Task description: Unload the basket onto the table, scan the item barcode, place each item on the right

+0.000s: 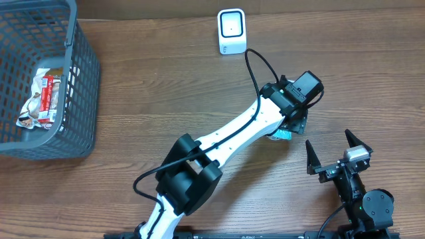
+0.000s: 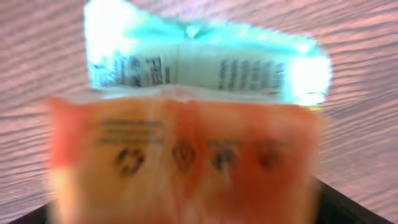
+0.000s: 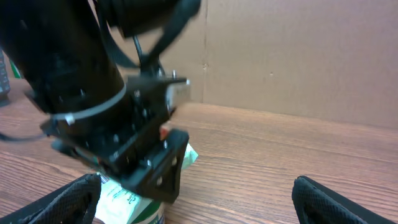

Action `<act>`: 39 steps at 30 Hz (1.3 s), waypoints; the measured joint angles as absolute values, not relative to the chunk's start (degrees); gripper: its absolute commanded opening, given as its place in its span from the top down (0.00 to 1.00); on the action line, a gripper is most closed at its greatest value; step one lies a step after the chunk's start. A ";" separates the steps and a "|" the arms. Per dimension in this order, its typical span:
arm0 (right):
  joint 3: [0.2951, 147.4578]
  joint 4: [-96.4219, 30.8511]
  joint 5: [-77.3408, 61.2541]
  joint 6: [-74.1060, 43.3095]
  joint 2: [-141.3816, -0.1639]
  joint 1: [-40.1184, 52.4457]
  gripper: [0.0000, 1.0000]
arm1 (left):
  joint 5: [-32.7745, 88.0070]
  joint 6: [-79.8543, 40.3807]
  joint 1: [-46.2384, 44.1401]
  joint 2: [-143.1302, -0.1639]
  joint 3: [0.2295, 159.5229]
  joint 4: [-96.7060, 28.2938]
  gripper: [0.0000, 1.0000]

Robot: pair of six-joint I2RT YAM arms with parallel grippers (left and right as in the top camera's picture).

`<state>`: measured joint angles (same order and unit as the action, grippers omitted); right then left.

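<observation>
L gripper (image 1: 291, 118) sits over packet (image 1: 282, 135), robot-side and well apart from scanner (image 1: 231, 31), jaw open, hold can't tell; R gripper (image 1: 327, 139) wide open, empty; grip packet edge, barcode twd scanner.

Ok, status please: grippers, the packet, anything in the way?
Right gripper open, empty. Left gripper over packet, open, grip unclear. Only the left arm's cable between packet and scanner.

Brown wooden table (image 1: 166, 86) backed by a cardboard wall (image 3: 298, 56).
</observation>
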<state>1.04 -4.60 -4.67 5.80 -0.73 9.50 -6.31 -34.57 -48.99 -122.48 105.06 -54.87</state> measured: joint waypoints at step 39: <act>1.04 -4.56 -4.67 5.80 -0.73 9.50 0.00 | 16.49 -13.32 -35.90 -112.88 101.14 -51.75 0.58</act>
<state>1.04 -4.56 -4.67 5.80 -0.73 9.50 16.49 -13.32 -35.90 -112.88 101.14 -51.75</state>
